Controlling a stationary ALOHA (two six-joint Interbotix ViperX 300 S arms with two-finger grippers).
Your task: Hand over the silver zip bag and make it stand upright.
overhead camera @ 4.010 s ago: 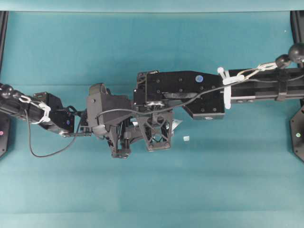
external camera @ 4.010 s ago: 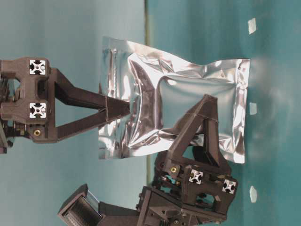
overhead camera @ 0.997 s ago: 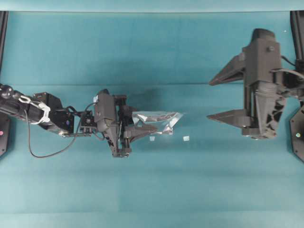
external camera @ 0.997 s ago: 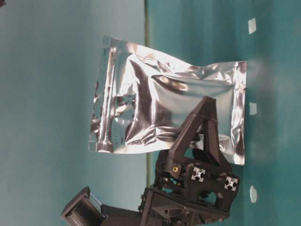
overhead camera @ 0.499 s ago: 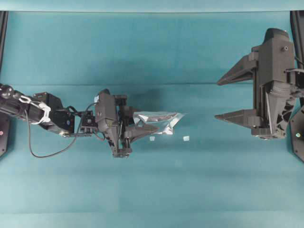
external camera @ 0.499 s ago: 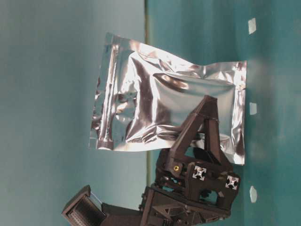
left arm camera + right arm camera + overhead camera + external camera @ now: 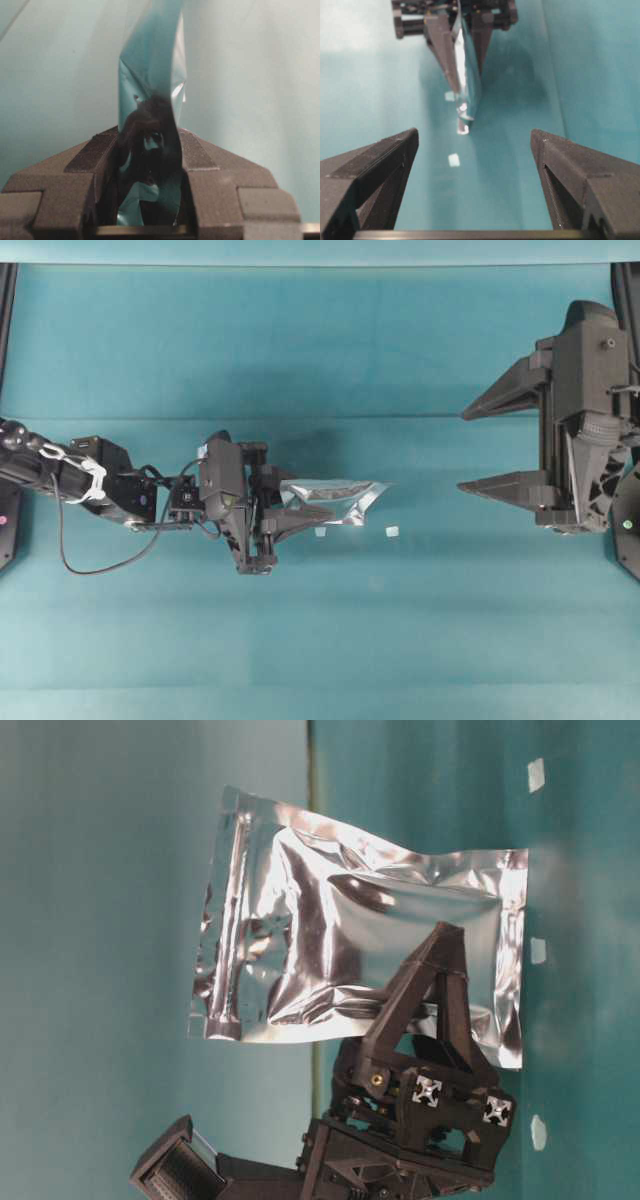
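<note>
From overhead I see the left gripper point(image 7: 300, 510) with its jaws clamped on the silver zip bag point(image 7: 335, 499), which shows only as a thin edge-on strip standing near the middle of the desk point(image 7: 320, 640); the right gripper point(image 7: 485, 445) sits well off to the bag's far side, jaws spread wide and empty. The table-level view alone shows the bag's point(image 7: 360, 960) full crinkled face, its bottom seal seemingly on the desk. My worry: letting go may tip the puffed pouch over, since that seal is narrow. The left wrist view shows the foil point(image 7: 150, 130) pinched between the jaws but no base. The right wrist view shows the bag point(image 7: 465, 75) leaning slightly, with tiny pale bits point(image 7: 453, 160) just beside it.
</note>
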